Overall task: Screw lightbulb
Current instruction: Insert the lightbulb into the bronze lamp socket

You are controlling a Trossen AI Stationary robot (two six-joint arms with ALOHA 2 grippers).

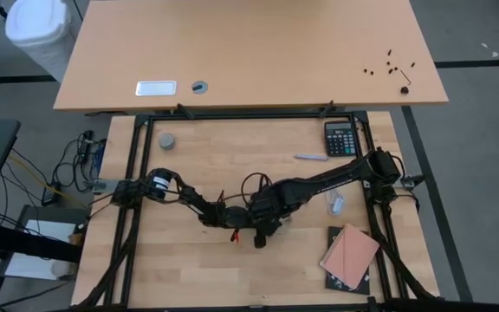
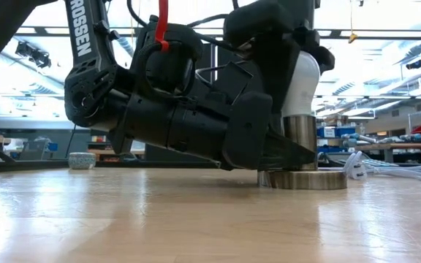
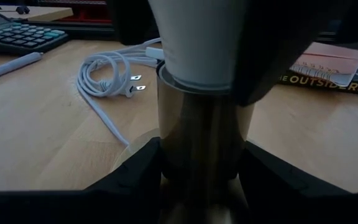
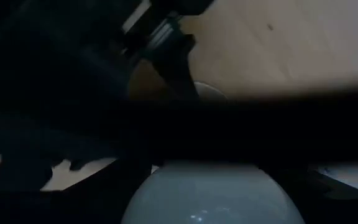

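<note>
The white lightbulb [image 2: 303, 79] stands upright with its lower end in a metal socket [image 2: 300, 137] on a round disc base [image 2: 302, 179], which rests flat on the wooden table. My left gripper [image 3: 197, 180] lies low and nearly level, shut on the socket. My right gripper [image 2: 295, 51] comes down from above and is shut on the bulb. In the high view both arms meet at the table's middle [image 1: 258, 217] and hide the bulb. The bulb's screw end is hidden inside the socket. My left gripper pinches the metal socket's round wall [image 3: 197, 137] between its two fingers, one on each side. The fingers come in nearly level, just above the table. The socket stands upright on its disc base. My right gripper holds the bulb's white glass [image 3: 194, 43] from above, pointing down, with dark fingers [image 3: 272, 56] on either side. The bulb stands upright in the socket. The bulb's dome [image 4: 207, 193] fills the space under the wrist, and the pads' touch is in shadow.
A white cord with its plug [image 3: 107, 81] lies beyond the socket. A calculator [image 1: 340, 137] and a pen [image 1: 310, 157] lie at the far right, a book with a pink notepad [image 1: 349, 256] at the near right, a small grey cap [image 1: 168, 140] at the far left.
</note>
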